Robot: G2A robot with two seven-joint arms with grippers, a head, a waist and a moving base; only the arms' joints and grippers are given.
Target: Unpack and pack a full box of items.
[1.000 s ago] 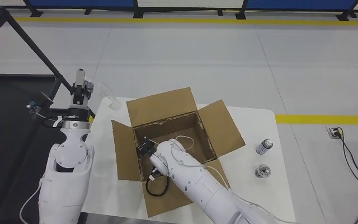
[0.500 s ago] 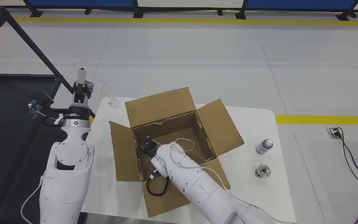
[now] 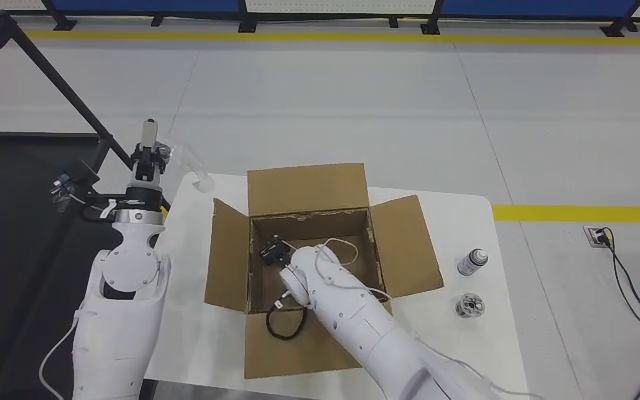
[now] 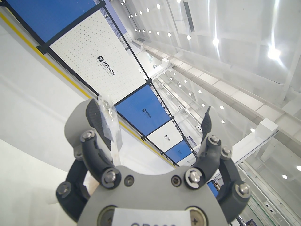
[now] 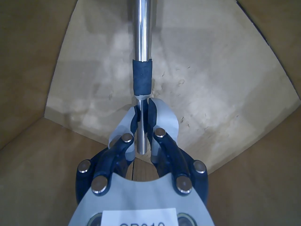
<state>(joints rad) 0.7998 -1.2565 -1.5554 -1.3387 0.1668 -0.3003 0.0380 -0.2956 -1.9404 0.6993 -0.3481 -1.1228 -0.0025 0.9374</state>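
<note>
Top view: the open cardboard box (image 3: 305, 188) sits on the counter (image 3: 470, 340) with its flaps spread. The right arm (image 3: 330, 300) reaches down into it, and the left arm (image 3: 140, 230) stands raised left of the box. A spray can (image 3: 472, 262) stands right of the box.

Left wrist view: the left gripper (image 4: 150, 111) gapes wide and grasps nothing; clear plastic (image 4: 111, 123) clings to one pad.

Right wrist view: the right gripper (image 5: 143, 111) is clamped on a metal rod (image 5: 141, 24) inside the box.

box (image 3: 305, 190) mouth open, walls hemming right pincer (image 5: 142, 109)
</note>
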